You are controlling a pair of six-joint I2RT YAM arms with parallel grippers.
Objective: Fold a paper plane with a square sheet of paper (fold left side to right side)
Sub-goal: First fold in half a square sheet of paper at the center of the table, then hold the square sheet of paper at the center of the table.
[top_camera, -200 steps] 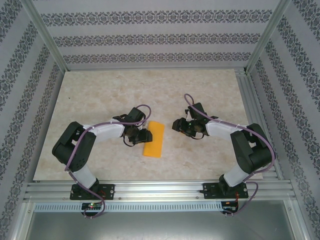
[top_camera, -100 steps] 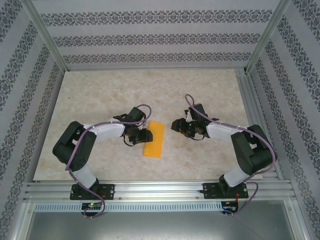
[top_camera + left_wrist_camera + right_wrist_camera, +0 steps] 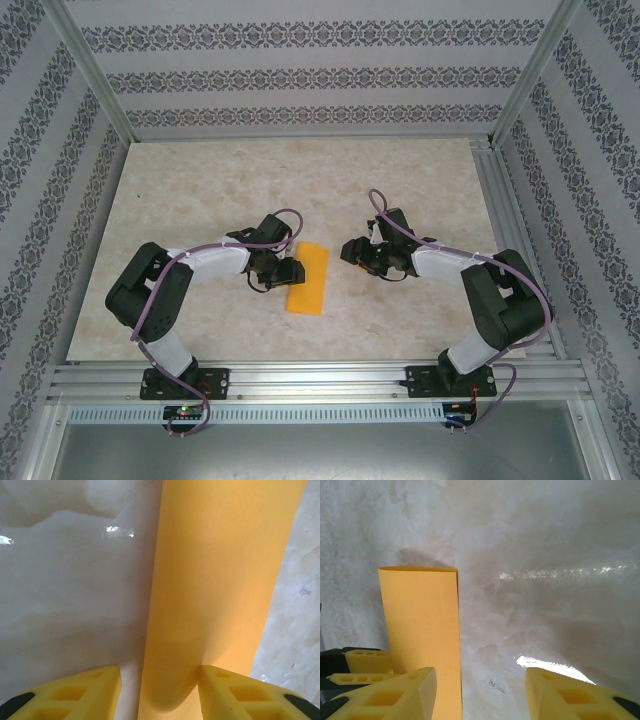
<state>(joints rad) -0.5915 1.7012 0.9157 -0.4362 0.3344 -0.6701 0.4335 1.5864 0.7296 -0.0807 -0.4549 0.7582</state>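
Observation:
The square sheet of paper (image 3: 308,278) lies flat on the marble table, folded in half into a narrow orange-yellow strip (image 3: 220,580) (image 3: 420,620). My left gripper (image 3: 283,272) is low at the strip's left long edge. It is open (image 3: 160,672), with that edge between its yellow fingers and the right finger (image 3: 235,690) over the paper. My right gripper (image 3: 352,250) hovers open (image 3: 481,672) over bare table just right of the strip, with nothing between its fingers. In the right wrist view the left gripper's fingers (image 3: 365,660) show beyond the paper.
The marble tabletop (image 3: 200,190) stretches bare to the back and sides. Patterned walls (image 3: 300,75) and aluminium posts (image 3: 95,75) enclose it. An aluminium rail (image 3: 320,378) carrying both arm bases runs along the near edge.
My right gripper has crept a little to the left, toward the paper. The left gripper and the folded sheet have stayed where they were.

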